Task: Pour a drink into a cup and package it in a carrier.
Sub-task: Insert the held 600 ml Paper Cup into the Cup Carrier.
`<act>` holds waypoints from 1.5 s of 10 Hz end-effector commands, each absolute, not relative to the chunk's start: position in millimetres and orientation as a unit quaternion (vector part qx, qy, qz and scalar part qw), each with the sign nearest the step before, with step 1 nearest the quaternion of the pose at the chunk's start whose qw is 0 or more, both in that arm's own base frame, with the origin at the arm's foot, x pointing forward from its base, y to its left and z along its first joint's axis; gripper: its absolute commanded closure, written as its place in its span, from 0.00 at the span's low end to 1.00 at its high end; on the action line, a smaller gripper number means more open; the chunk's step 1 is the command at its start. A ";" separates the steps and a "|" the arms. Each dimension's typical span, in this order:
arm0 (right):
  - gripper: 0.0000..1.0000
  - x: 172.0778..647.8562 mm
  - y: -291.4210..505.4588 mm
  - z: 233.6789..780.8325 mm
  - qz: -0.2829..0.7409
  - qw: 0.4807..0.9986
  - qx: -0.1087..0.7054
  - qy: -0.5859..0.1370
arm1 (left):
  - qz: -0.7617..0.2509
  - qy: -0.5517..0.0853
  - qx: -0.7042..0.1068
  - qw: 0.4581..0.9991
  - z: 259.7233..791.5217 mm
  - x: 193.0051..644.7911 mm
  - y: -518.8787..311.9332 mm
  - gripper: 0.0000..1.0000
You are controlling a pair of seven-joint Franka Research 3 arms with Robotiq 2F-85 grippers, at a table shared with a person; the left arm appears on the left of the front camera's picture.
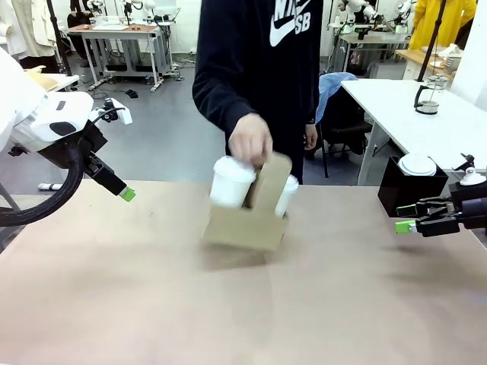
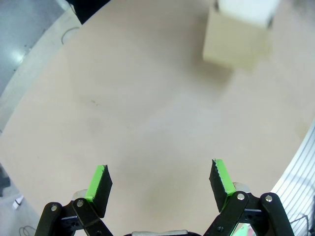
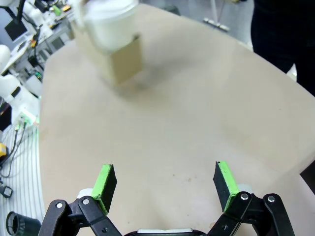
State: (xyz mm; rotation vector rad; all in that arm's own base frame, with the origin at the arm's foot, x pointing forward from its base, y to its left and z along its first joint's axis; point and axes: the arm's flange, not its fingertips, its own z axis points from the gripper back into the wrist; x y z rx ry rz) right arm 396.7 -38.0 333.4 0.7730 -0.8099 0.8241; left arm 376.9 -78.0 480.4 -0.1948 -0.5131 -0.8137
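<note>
A person's hand [image 1: 249, 139] grips the upright handle tab of the brown cardboard carrier [image 1: 245, 224] at the table's middle; it looks blurred and tilted. Two white lidded cups [image 1: 230, 181] sit in its slots, one each side of the tab. The carrier [image 2: 235, 43] also appears far ahead in the left wrist view and the carrier [image 3: 120, 61] in the right wrist view. My left gripper [image 1: 128, 195] hangs open above the table's left side. My right gripper [image 1: 405, 226] is open at the right edge. Both hold nothing. The drink is in view.
A black square box [image 1: 409, 188] with a white lid on top stands at the right behind my right gripper. On a white table [image 1: 426, 122] at the back right stands a glass jug [image 1: 430, 95]. The person stands at the far edge.
</note>
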 end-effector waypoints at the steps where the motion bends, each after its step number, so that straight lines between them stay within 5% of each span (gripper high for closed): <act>1: 0.00 396.4 -37.5 333.6 0.385 0.764 0.357 -0.376 | -0.384 -0.246 -0.092 0.885 479.8 376.8 -78.5 0.00; 15: 0.00 396.4 -37.5 333.6 0.385 0.764 0.357 -0.376 | -0.384 -0.246 -0.092 0.885 479.8 376.8 -78.5 0.00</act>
